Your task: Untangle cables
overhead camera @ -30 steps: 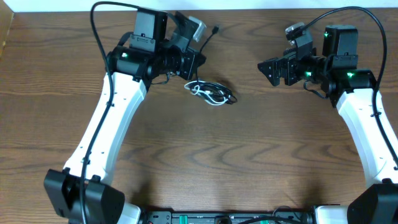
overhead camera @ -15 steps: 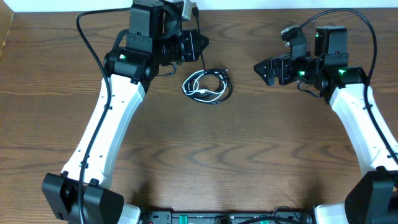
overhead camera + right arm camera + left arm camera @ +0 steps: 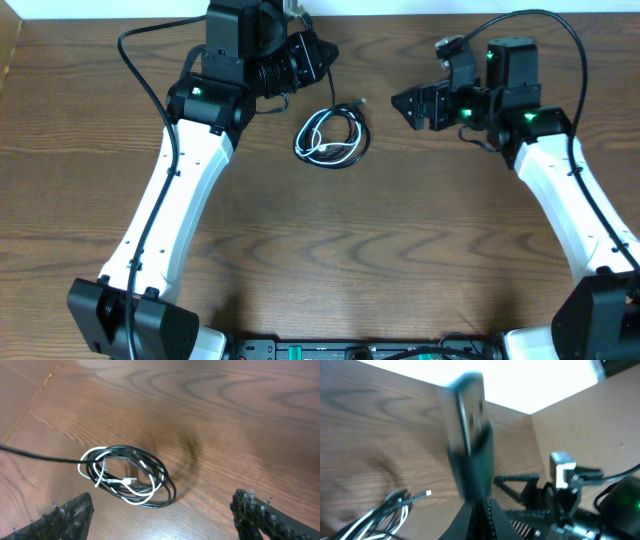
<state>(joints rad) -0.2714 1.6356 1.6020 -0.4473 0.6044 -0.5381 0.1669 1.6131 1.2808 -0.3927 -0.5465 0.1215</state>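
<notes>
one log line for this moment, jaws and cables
cables: one tangled coil hanging above table | left jaws: shut on black cable end | right jaws: open, apart from coil

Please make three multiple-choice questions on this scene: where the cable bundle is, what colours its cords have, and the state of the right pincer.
1. The cable bundle hangs: A) above the table; B) in a box; C) across the right arm.
2. Its colours are: A) red and blue; B) black and white; C) all yellow.
3. The right pincer is: A) shut on the bundle; B) shut on a plug; C) open, empty.
Key: 1A, it hangs from the left pincer; 2B, both colours show; 3C, its fingers stand wide apart, clear of the bundle.
</notes>
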